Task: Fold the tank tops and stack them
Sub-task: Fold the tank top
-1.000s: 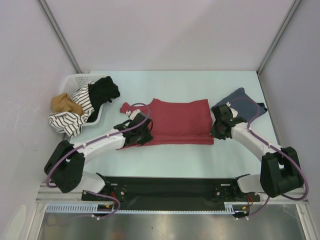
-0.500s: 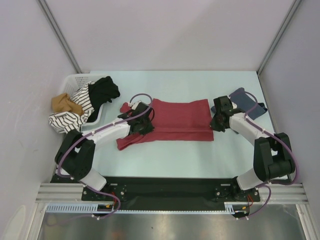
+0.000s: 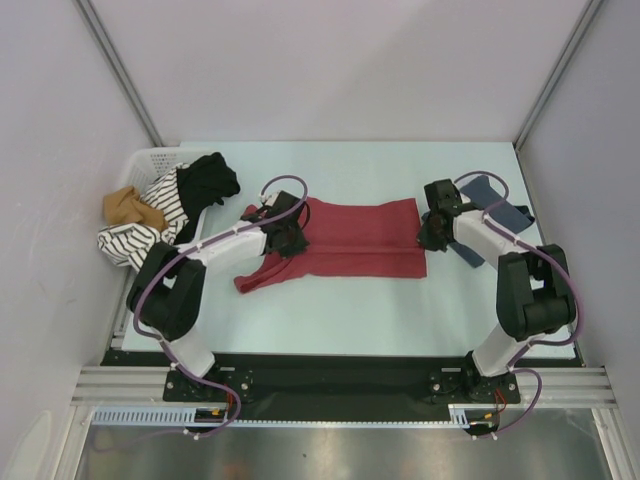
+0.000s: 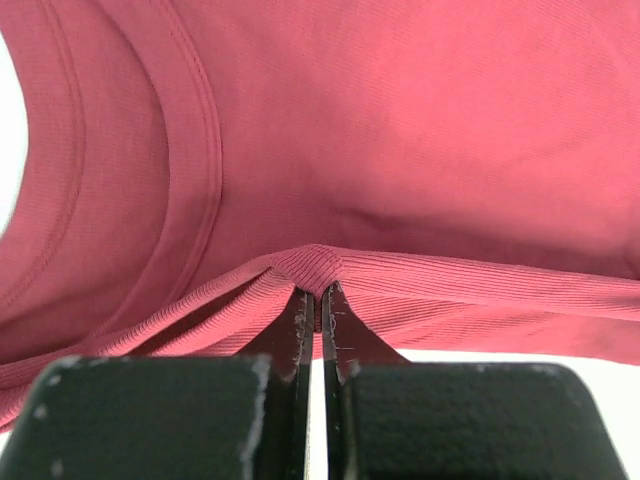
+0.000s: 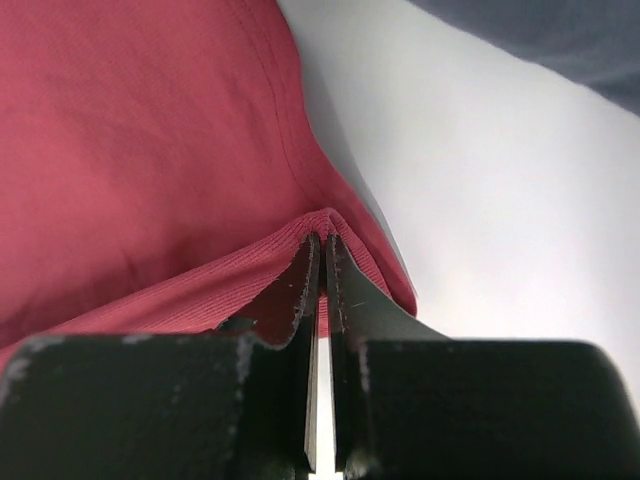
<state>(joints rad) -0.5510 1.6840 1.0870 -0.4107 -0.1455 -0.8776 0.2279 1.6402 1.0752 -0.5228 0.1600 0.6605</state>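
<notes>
The red tank top [image 3: 355, 240] lies in the middle of the table [image 3: 400, 170], its long axis running from the left side to the right, straps to the left and straight hem to the right; it sits squarely between the two arms. The left gripper [image 3: 290, 238] is at the strap end and the right gripper [image 3: 428, 235] at the hem end; each is pressed together on a lifted ridge of the red cloth, the fingers nipping a doubled edge so that it peaks like a little tent. From each gripper the rest of the garment spreads away toward the far edge; so, as I judge it, the coming move is to finish carrying that pinched near edge over toward the far edge, both arms together, to halve the top along its length. Neither arm is nearer than the other; each has its own end, though one strap trails loose toward the near left and may lag.

The cloth is a fine ribbed knit, soft and limp, with a stitched band round the armhole; the table is smooth and pale. The blue-grey tank top [image 3: 490, 205] is bunched by the right edge, just beside the red hem and partly hidden by the right arm. A white lattice basket [image 3: 150, 158] in the far left corner spills striped, black and tan clothes.
</notes>
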